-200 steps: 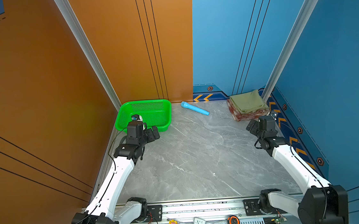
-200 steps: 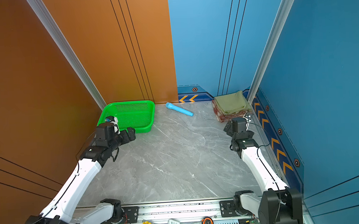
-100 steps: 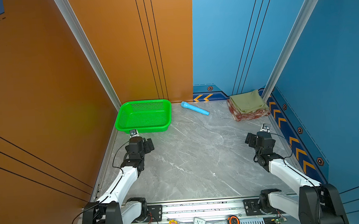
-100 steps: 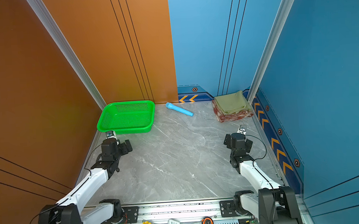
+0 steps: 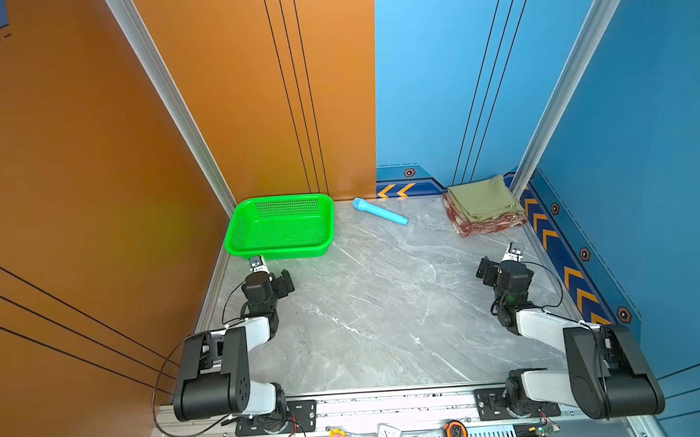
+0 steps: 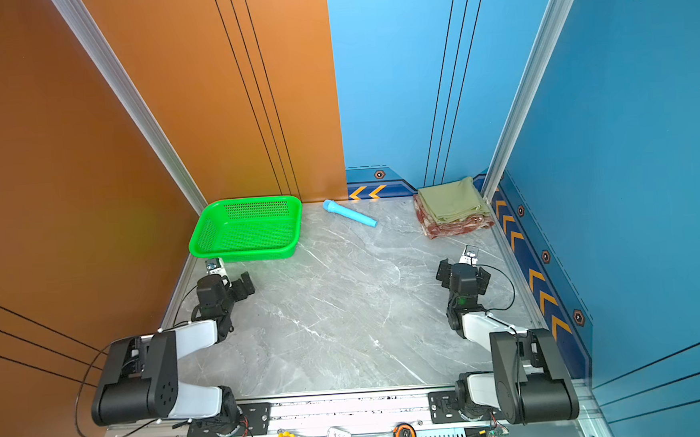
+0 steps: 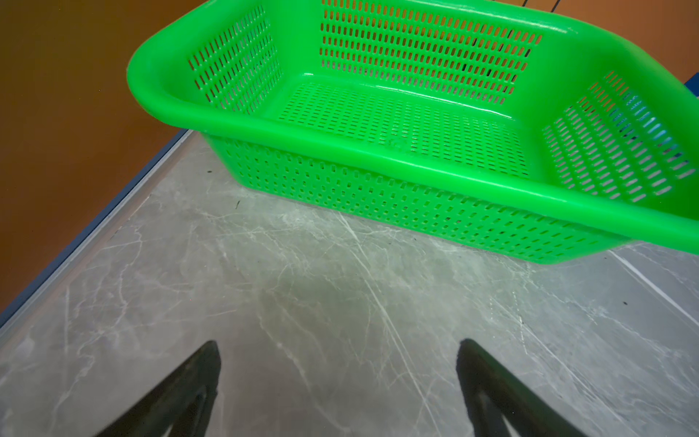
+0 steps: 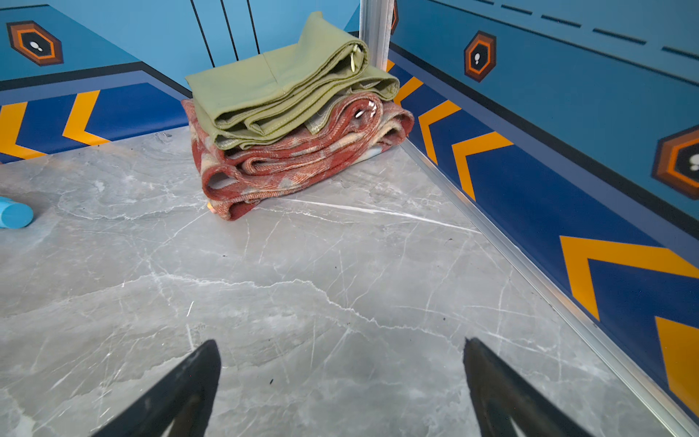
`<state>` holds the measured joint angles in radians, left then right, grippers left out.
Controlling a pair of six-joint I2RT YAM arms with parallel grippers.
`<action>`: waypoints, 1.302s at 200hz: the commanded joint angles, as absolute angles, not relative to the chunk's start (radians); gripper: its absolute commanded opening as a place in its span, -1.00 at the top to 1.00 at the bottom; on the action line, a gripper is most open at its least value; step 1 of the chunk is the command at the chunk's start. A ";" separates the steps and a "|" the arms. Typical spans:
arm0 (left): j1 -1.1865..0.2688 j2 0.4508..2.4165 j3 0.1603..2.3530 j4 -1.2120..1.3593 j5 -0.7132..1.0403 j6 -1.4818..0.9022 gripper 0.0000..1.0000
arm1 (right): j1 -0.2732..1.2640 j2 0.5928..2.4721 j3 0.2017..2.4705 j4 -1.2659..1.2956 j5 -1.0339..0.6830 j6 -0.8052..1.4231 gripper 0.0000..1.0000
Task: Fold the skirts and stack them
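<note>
The grey marble table [image 5: 387, 309] filled most of what I had in both top views. The left arm [image 5: 224, 360] and right arm [image 5: 598, 358] sat folded low at the near edge, one on each side.

The green basket [image 5: 288, 251] stood in the far left corner, close to the orange wall.

The skirts were stacked in the far right corner, up against the blue wall and the metal post. The olive skirt [image 8: 272, 87] lay folded on top of the plaid skirt [image 8: 295, 162], which was folded too, its edges sticking out below towards me. I could not tell whether anything lay under the plaid.

The blue tube [image 5: 379, 211] lay on its side near the back wall, between basket and stack and apart from both.

The left gripper [image 7: 337, 344] had its jaws spread wide over bare table, near the basket's front wall, gripping nothing. The right gripper [image 8: 341, 342] was spread just as wide, pointing at the stack but well apart from it, with only marble between its fingers [image 8: 189, 382].
</note>
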<state>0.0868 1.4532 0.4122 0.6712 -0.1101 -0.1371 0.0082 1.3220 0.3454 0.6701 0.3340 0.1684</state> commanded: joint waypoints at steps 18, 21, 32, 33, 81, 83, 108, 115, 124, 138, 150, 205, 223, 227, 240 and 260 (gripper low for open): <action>-0.014 1.533 0.372 0.897 -0.102 0.003 -0.96 | 0.012 1.464 0.300 0.968 0.259 0.132 -1.00; -0.022 1.555 0.350 0.977 -0.122 0.008 -0.96 | 0.018 1.475 0.299 0.981 0.260 0.125 -1.00; -0.032 1.570 0.335 1.017 -0.186 -0.004 -0.96 | 0.039 1.524 0.292 1.036 0.273 0.100 -1.00; -0.031 1.566 0.338 1.005 -0.194 -0.008 -0.96 | 0.041 1.529 0.291 1.045 0.274 0.099 -1.00; -0.037 1.566 0.381 0.922 -0.194 0.002 -0.96 | 0.047 1.541 0.355 0.934 0.279 0.094 -1.00; -0.037 1.565 0.382 0.922 -0.194 0.001 -0.96 | 0.048 1.542 0.354 0.938 0.280 0.094 -1.00; -0.037 1.560 0.377 0.923 -0.188 0.001 -0.96 | 0.052 1.545 0.351 0.950 0.286 0.090 -1.00; -0.037 1.562 0.378 0.923 -0.188 0.003 -0.96 | 0.052 1.545 0.350 0.951 0.286 0.090 -1.00; -0.037 1.561 0.378 0.923 -0.189 0.003 -0.96 | 0.052 1.545 0.350 0.951 0.287 0.090 -1.00; -0.037 1.560 0.377 0.923 -0.189 0.002 -0.96 | 0.053 1.545 0.350 0.951 0.286 0.089 -1.00; -0.037 1.561 0.377 0.923 -0.188 0.003 -0.96 | 0.054 1.545 0.350 0.951 0.287 0.090 -1.00; -0.037 1.561 0.378 0.924 -0.189 0.003 -0.96 | 0.062 1.546 0.357 0.942 0.285 0.075 -1.00; -0.037 1.561 0.377 0.924 -0.187 0.003 -0.96 | 0.042 1.545 0.368 0.918 0.246 0.087 -1.00; -0.037 1.562 0.377 0.923 -0.188 0.002 -0.96 | 0.041 1.546 0.368 0.917 0.245 0.088 -1.00; -0.036 1.561 0.378 0.923 -0.188 0.003 -0.96 | 0.043 1.547 0.367 0.919 0.246 0.089 -1.00; -0.037 1.560 0.378 0.923 -0.188 0.003 -0.96 | 0.046 1.546 0.357 0.939 0.249 0.084 -1.00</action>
<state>-0.0334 1.5566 0.3676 0.9092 -0.1726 -0.0147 0.0467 1.5448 0.3485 0.9356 0.2638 0.0998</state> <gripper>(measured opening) 0.978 0.999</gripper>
